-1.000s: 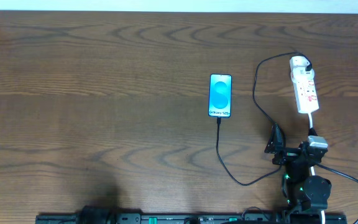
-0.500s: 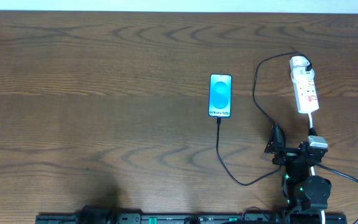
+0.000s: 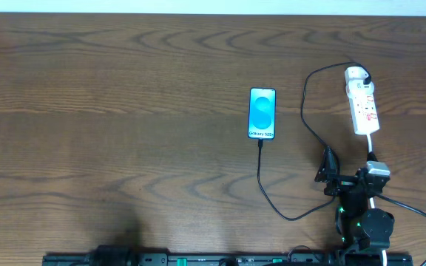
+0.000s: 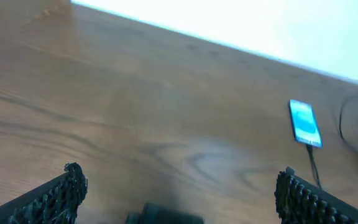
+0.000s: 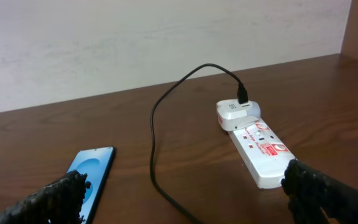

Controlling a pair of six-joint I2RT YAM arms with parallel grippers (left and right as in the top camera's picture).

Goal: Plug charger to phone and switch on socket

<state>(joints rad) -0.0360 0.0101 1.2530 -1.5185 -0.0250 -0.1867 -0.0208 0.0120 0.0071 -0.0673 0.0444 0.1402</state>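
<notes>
Seemingly the charger (image 3: 259,166) is in the phone (image 3: 262,113); left gripper (image 4: 180,182) and right gripper (image 5: 182,183) gape empty; socket (image 3: 363,109) switch, at one o'clock, comes next

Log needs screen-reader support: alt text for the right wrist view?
White socket strip at right on a wooden table, black charger cable looping from its far end toward the camera. Lit phone lower left; the open right gripper frames the bottom corners.
</notes>
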